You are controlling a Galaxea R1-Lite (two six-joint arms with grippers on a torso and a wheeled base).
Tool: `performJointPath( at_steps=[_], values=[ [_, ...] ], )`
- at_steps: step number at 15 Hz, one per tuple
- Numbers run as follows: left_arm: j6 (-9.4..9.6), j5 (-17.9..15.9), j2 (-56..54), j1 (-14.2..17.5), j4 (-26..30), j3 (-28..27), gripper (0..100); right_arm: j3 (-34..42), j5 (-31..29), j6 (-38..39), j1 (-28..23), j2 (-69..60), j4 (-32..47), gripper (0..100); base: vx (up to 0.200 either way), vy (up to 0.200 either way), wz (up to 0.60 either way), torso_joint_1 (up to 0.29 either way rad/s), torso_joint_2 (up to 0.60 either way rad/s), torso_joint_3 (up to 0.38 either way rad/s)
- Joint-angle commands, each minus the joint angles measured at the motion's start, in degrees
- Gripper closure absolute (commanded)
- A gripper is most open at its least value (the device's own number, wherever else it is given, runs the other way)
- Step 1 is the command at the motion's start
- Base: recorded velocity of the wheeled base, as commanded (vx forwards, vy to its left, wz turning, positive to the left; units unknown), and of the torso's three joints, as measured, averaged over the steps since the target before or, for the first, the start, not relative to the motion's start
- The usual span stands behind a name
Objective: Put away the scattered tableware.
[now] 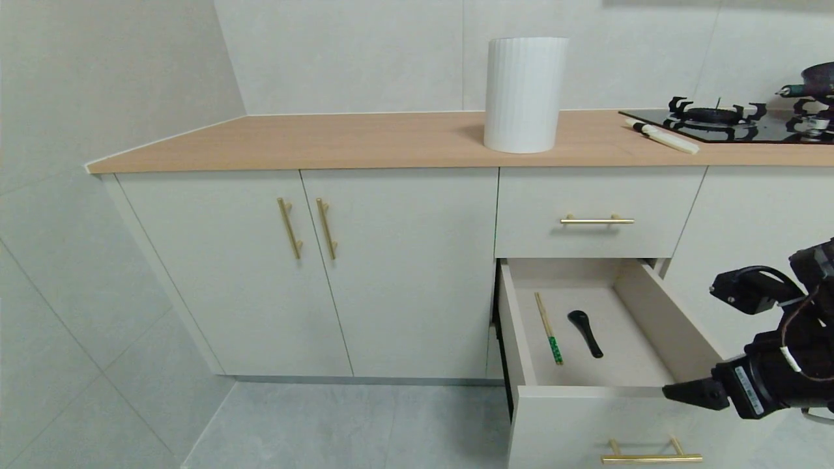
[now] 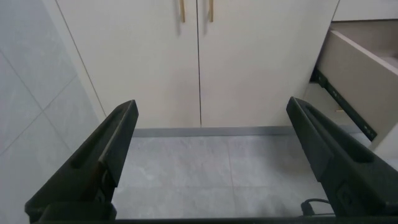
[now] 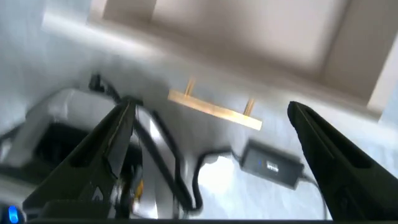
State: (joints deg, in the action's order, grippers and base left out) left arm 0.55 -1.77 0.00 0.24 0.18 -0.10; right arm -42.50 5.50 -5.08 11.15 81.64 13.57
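Left gripper (image 2: 211, 158): fingers spread wide, low over grey floor tiles (image 2: 205, 168), facing closed cupboard doors (image 2: 199, 56). Right gripper (image 3: 211, 155): also spread, just beside the front right corner of the open beige drawer (image 1: 586, 391). In the drawer: wooden chopsticks with green ends (image 1: 548, 337) and a black spoon (image 1: 585, 333), side by side, not touching. Farther back, on the wooden tabletop (image 1: 326, 140): a white ribbed cylinder (image 1: 524, 94) and a cream stick-shaped utensil (image 1: 664, 138) at the black hob's (image 1: 730, 129) edge.

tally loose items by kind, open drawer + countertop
chopstick pair, in drawer: 1
black spoon, in drawer: 1
white ribbed canister, on counter: 1
pale stick-like utensil, by hob: 1
total: 4
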Motion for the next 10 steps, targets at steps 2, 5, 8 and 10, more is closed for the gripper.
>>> performJointPath(
  at_steps=[2, 5, 8, 10],
  values=[
    [-0.02, 0.0, 0.0, 0.0, 0.0, 0.0, 0, 0.3, 0.0, -2.2, 2.7, 2.0, 3.6, 0, 0.000, 0.000, 0.00, 0.000, 0.00, 0.000],
    [-0.02, 0.0, 0.0, 0.0, 0.0, 0.0, 0, 1.2, -0.7, -3.6, 4.8, 7.0, 5.2, 0, 0.000, 0.000, 0.00, 0.000, 0.00, 0.000],
    [-0.02, 0.0, 0.0, 0.0, 0.0, 0.0, 0, 0.9, -1.1, -3.4, 5.2, 12.1, 4.8, 0, 0.000, 0.000, 0.00, 0.000, 0.00, 0.000],
    [-0.02, 0.0, 0.1, 0.0, 0.0, 0.0, 0, 0.5, -4.4, -2.7, 5.0, 15.6, 3.5, 0, 0.000, 0.000, 0.00, 0.000, 0.00, 0.000]
  ],
)
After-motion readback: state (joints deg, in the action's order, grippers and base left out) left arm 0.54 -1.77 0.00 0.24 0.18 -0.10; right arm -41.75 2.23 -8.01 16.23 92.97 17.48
